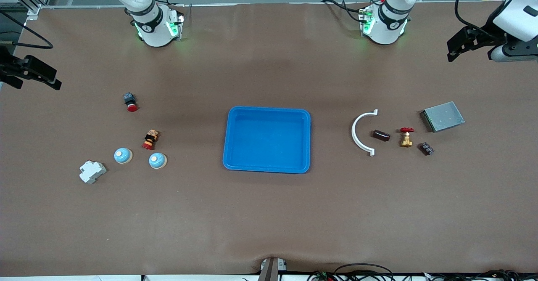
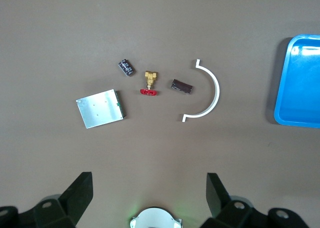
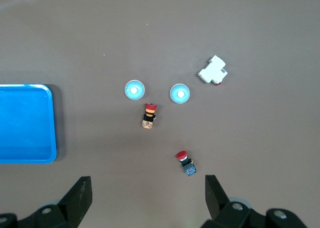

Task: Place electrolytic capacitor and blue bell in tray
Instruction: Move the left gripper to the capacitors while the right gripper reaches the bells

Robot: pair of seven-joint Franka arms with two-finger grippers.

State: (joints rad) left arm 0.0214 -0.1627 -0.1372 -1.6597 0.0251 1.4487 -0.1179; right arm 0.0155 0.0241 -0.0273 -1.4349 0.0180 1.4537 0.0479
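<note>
Both pincers (image 2: 147,188) (image 3: 147,188) gape; capacitor (image 1: 381,135) lies lengthwise toward the tray (image 1: 267,112).

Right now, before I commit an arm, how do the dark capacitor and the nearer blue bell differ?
The capacitor is a dark brown cylinder lying on its side; the blue bell is a pale blue dome sitting upright. The capacitor lies toward the left arm's end of the table, beside the white curved clip; the bell lies toward the right arm's end. Both sit outside the tray.
</note>
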